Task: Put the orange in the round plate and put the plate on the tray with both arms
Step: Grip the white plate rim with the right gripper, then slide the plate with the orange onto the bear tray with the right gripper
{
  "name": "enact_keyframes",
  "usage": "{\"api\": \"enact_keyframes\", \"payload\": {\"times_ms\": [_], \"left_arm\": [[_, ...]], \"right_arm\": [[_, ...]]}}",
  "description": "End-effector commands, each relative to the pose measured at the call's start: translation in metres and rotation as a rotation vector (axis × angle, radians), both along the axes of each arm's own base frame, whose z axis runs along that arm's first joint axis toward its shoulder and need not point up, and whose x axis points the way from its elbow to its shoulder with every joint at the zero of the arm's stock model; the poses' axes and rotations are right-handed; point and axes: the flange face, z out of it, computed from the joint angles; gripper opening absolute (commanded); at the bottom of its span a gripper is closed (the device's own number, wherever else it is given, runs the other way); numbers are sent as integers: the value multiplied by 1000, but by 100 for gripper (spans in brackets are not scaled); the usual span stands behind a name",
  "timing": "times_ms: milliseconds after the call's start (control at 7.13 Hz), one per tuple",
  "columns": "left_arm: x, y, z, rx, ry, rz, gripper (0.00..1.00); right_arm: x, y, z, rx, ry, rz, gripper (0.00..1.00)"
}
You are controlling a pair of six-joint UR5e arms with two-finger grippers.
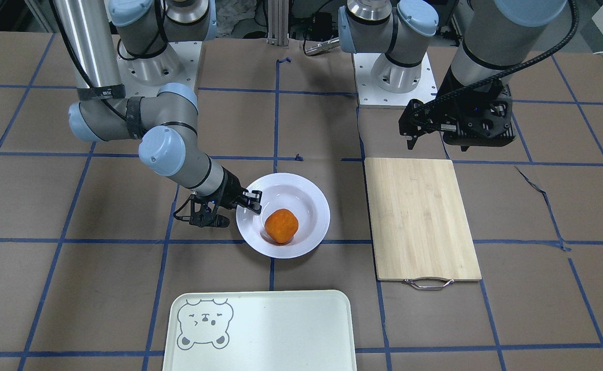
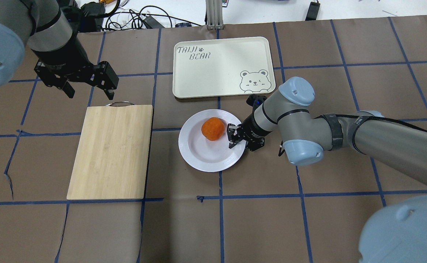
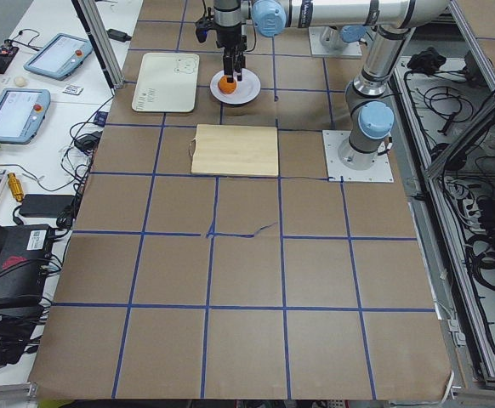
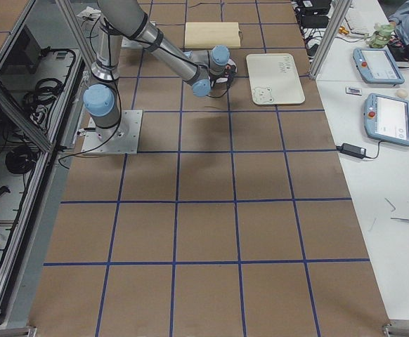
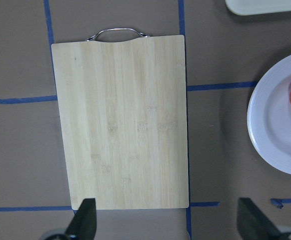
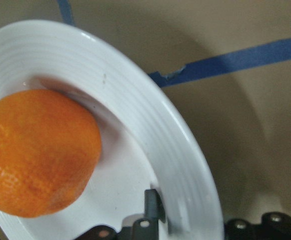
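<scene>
Overhead exterior: right hand (image 2: 232,140) pinches round plate (image 2: 206,160) by its rim; left hand (image 2: 89,95) spread wide, empty.

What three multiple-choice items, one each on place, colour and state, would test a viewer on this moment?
1. Relative to the round plate, the orange lies: A outside, touching its rim; B outside, well apart; C inside.
2. The tape lines are: A blue; B red; C yellow.
3. The left end effector is: A shut on the orange; B open, empty; C shut, empty.
Answers: C, the orange sits in the plate's sunken centre; A, every taped line shows blue; B, the left wrist view shows its fingers wide apart, gripping nothing.
</scene>
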Motion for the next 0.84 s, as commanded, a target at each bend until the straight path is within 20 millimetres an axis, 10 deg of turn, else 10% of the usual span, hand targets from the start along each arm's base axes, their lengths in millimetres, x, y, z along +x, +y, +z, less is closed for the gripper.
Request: {"api": "enact_keyframes", "payload": {"times_ms": [0, 701], "left_arm": [[2, -1, -1, 2, -2, 3, 100], [1, -3, -2, -2, 3, 5, 100]], "right_arm": [[-3, -12, 13, -18, -2, -33, 0], [-53, -103, 103, -143, -80, -129, 0]]}}
